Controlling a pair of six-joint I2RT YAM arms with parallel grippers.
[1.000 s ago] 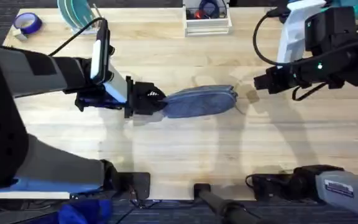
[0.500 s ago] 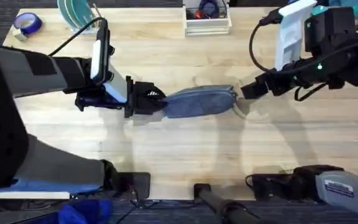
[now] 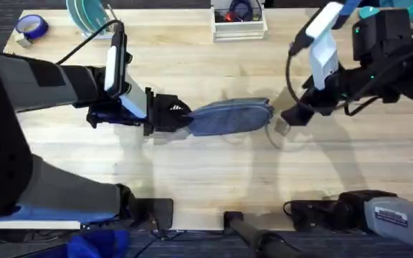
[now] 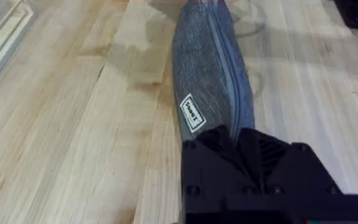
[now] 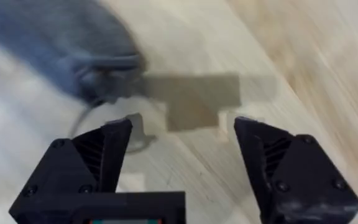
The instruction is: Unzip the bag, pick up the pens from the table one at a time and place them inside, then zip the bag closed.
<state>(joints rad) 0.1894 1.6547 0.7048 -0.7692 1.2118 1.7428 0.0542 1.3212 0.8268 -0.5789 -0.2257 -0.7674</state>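
Overhead: left gripper (image 3: 180, 117) fingers clenched on the bag's (image 3: 229, 117) left end. Right gripper (image 3: 287, 122) fingers spread, holding nothing, just beside its right end. Bag lies mid-tabletop (image 3: 206, 179), long axis left-right, zipper along its length. Bare wood before and behind; white tray (image 3: 239, 29) at far edge.

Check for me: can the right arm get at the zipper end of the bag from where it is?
Probably yes. The right gripper is open just beyond the bag end, bare table between them; the left gripper holds the opposite end.
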